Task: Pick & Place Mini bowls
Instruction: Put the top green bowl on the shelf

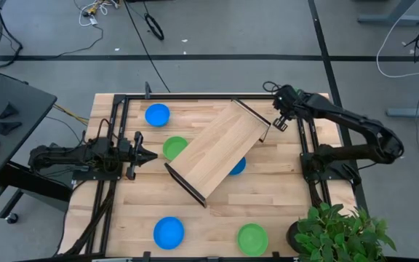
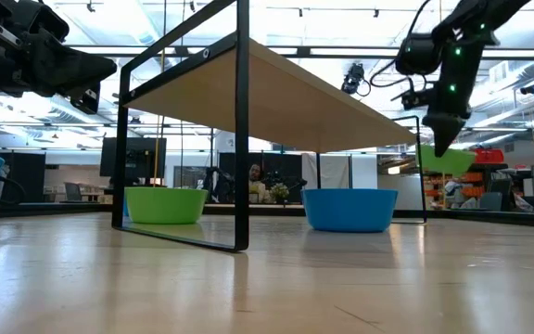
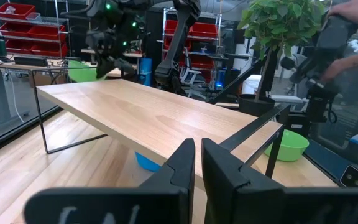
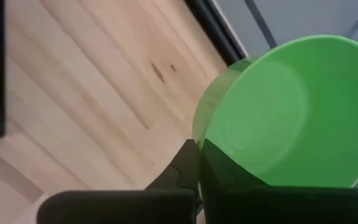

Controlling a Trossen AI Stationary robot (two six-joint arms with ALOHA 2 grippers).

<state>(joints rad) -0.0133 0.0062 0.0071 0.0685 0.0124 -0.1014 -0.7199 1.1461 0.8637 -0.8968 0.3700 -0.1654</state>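
My right tool (image 4: 197,180) pinches a green bowl's (image 4: 291,112) rim above the desk's (image 1: 282,211) far corner; my left tool (image 1: 150,155), pressed nearly together, waits beside the tray (image 1: 220,145).

So the tray (image 1: 220,149) sits diagonally mid-tabletop (image 1: 282,211), with one bowl (image 1: 238,166) tucked under it and another (image 1: 173,147) just left of it. Two more bowls (image 1: 169,232) sit near the front edge, one (image 1: 157,114) at back-left.

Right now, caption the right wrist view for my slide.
Right gripper shut on a green bowl's rim, holding it tilted above the wooden table.
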